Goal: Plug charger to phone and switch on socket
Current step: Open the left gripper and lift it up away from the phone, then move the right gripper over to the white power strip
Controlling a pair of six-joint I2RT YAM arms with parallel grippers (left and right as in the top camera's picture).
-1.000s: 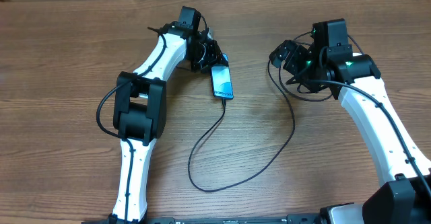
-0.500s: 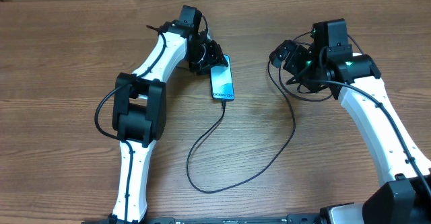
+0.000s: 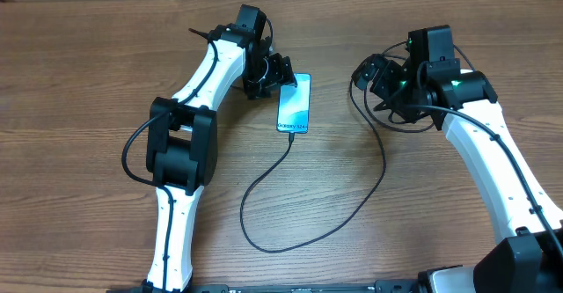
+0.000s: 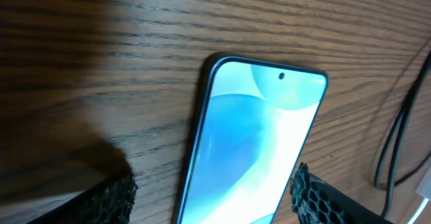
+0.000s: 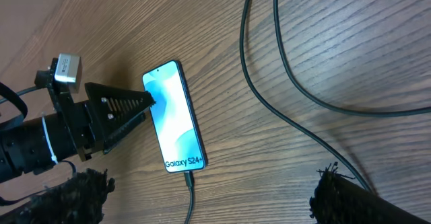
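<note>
The phone lies flat on the wooden table, its cyan screen lit; it also shows in the left wrist view and the right wrist view. The charger's thin black cable is plugged into the phone's near end, loops toward the front and runs up under the right gripper. My left gripper is open, its fingers either side of the phone's far part. My right gripper is open and empty, above the table to the right of the phone. The socket is out of view.
More loops of black cable lie on the table under and around the right gripper. The wooden table stretches left and front of the arms. A white edge shows at the far right of the left wrist view.
The phone has turned from a tilted, narrow-looking pose to lying flat and shifted slightly right. The left gripper has drawn back a little to its left. The right arm has not moved.
</note>
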